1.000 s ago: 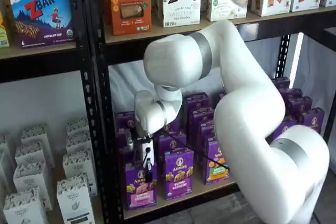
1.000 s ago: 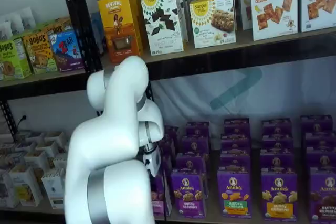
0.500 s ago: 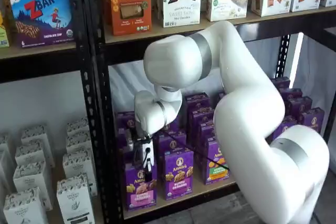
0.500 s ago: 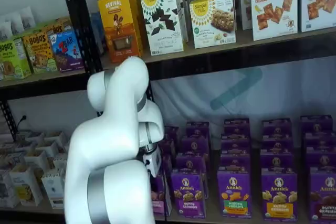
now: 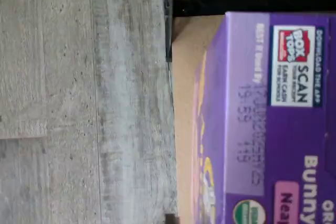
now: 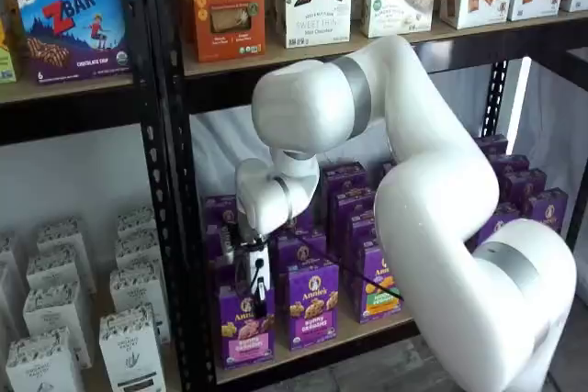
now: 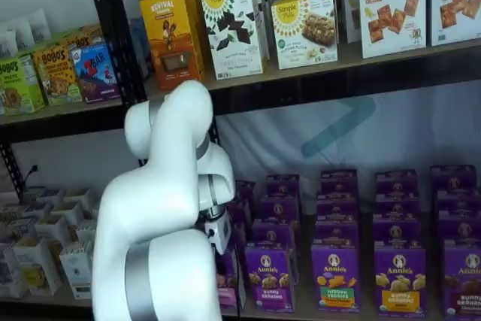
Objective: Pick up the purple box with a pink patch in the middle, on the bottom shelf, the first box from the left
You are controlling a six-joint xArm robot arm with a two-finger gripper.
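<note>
In the wrist view the picture is turned on its side, and the purple box fills a large part of it: its top face shows a "Box Tops" scan label, a printed date and a part of the word "Bunny" beside a small pink label. The box stands on the tan board of the bottom shelf, near the black metal edge, and past this edge the grey wooden floor is seen; the fingers of the hand do not show in this view. In a shelf view the white arm bends down in front of the rack, and the hand hangs straight over the purple box, which stands at the front of the bottom shelf, just beside the black upright. The white body of the hand with its black parts lies right against the top front of this box, but I cannot tell if the fingers are closed on it or apart. Just beside it stands a like purple carton, and more purple cartons stand in rows behind. In a shelf view from the other side the arm covers most of the purple box; only a narrow strip of it shows, and the white body of the hand is just above it
</note>
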